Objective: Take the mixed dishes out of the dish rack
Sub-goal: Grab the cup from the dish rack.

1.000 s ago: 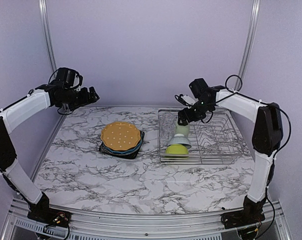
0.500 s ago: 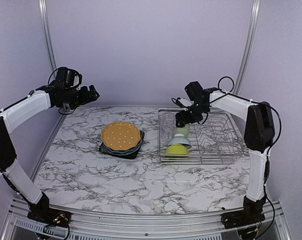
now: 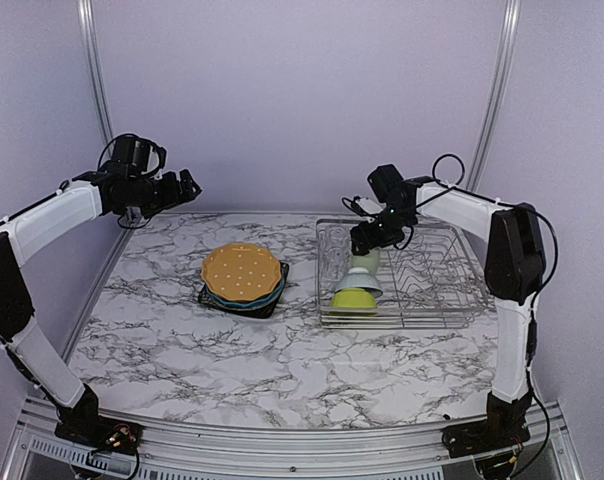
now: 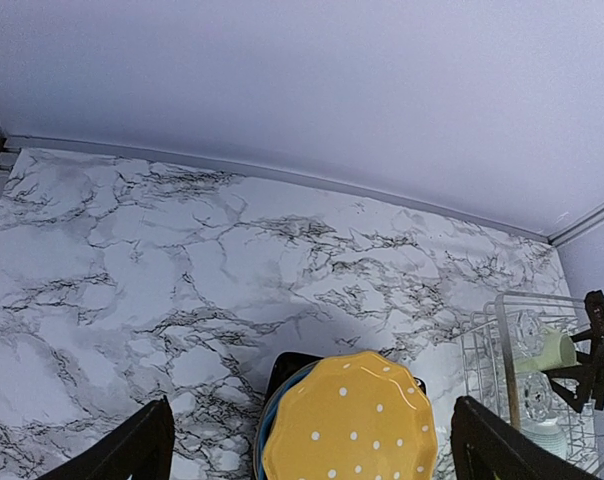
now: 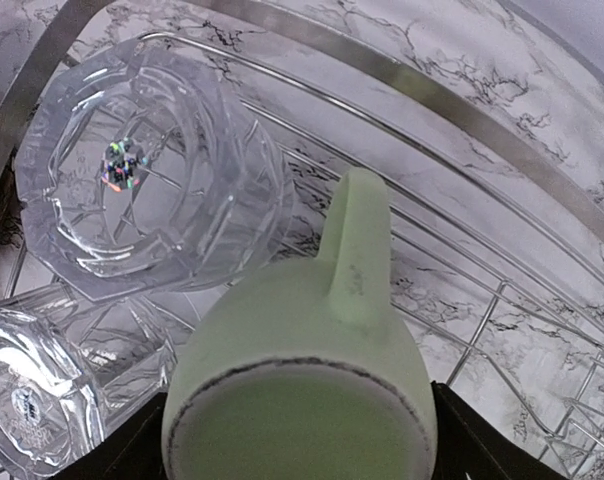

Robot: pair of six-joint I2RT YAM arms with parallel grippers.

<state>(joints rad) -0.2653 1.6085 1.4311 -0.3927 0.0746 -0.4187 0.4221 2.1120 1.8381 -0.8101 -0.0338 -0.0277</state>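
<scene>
The pale green mug [image 3: 363,262] lies in the silver dish rack [image 3: 452,290], base toward my right wrist camera [image 5: 312,400], handle pointing away. My right gripper [image 3: 366,243] is open, its fingers close on either side of the mug [image 5: 300,440]. A clear glass [image 5: 142,180] lies just left of the mug [image 3: 332,255]. A small white bowl [image 3: 359,283] sits upside down behind a lime green bowl [image 3: 352,299] at the rack's front left. The orange dotted plate [image 3: 242,272] tops the blue plate [image 3: 272,296] and dark square plate [image 3: 210,297] on the table. My left gripper [image 3: 187,187] is open and empty, high at the back left.
A second clear glass [image 5: 32,400] lies in the rack's far left part. The plate stack shows below my left gripper [image 4: 312,440], with the orange plate [image 4: 352,425] on top. The rack's right half holds only upright tines [image 3: 432,270]. Metal rails edge the marble table [image 3: 282,370].
My right gripper has moved down a little, settling around the pale green mug. The mug and the other dishes have not moved. The left arm barely shifted.
</scene>
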